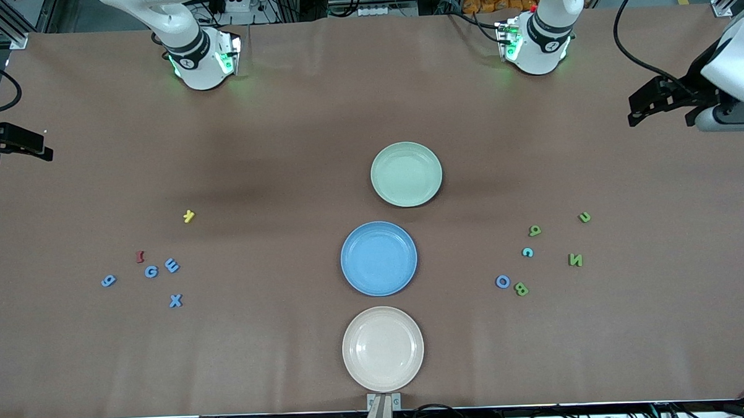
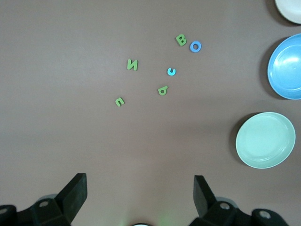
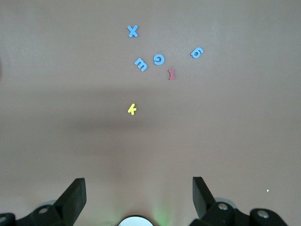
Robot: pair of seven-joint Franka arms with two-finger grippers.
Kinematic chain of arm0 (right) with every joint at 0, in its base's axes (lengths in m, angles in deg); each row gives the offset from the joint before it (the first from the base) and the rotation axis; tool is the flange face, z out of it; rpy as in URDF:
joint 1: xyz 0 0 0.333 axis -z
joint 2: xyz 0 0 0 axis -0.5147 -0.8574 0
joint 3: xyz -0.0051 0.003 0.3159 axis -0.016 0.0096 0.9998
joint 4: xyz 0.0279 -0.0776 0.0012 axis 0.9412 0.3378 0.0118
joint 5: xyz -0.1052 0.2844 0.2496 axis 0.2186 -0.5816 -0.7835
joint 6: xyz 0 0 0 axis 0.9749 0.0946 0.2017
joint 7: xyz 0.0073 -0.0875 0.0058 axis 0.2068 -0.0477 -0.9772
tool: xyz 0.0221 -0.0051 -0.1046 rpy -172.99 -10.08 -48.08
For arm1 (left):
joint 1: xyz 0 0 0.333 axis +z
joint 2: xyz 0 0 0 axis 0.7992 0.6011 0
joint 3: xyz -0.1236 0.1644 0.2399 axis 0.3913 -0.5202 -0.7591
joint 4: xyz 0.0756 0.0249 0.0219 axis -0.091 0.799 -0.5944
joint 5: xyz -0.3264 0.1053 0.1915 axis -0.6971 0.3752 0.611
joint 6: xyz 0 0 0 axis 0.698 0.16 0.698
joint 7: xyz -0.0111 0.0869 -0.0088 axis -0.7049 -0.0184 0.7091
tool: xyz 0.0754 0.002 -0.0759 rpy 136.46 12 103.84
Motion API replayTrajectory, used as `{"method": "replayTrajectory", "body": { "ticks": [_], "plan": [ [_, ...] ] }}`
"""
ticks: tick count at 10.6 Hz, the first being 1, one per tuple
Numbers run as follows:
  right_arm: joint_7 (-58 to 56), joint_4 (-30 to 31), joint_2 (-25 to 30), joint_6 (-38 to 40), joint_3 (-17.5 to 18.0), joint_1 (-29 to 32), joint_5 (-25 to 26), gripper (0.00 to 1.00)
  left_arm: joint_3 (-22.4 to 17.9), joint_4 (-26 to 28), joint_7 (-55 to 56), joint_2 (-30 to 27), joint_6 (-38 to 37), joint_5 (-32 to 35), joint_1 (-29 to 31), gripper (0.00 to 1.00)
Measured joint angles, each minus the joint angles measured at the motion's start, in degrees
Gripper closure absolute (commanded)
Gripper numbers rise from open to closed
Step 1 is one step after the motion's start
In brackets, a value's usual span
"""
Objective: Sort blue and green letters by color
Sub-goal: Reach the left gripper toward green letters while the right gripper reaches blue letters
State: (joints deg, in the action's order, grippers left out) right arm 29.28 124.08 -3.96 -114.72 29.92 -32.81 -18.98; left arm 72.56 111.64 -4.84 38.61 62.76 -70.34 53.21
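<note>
Blue letters G [image 1: 151,272], E [image 1: 171,265], X [image 1: 175,300] and a 9-like piece [image 1: 108,281] lie toward the right arm's end and also show in the right wrist view [image 3: 159,60]. Green letters B [image 1: 521,288], N [image 1: 575,259], P [image 1: 535,230] and a small n [image 1: 584,217], with blue O [image 1: 502,282] and a small blue c [image 1: 527,252], lie toward the left arm's end. The left wrist view shows B [image 2: 181,40] and O [image 2: 195,46]. My left gripper [image 1: 635,116] [image 2: 140,188] and right gripper [image 1: 43,145] [image 3: 139,188] hang open and empty above the table's ends.
Three empty plates stand in a row mid-table: a green one [image 1: 406,174], a blue one [image 1: 378,258] nearer the front camera, and a beige one [image 1: 383,348] nearest. A yellow letter [image 1: 188,216] and a dark red letter [image 1: 140,257] lie by the blue group.
</note>
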Motion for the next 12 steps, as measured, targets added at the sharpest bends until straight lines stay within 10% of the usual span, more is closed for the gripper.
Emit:
{"method": "replayTrajectory", "body": {
  "ticks": [12],
  "plan": [
    [-3.19, 1.43, -8.27, -8.56, -0.98, 9.34, -1.01, 0.00, 0.22, 20.77, 9.68, 5.62, 25.28, -0.38, -1.71, 0.00]
  ]
}}
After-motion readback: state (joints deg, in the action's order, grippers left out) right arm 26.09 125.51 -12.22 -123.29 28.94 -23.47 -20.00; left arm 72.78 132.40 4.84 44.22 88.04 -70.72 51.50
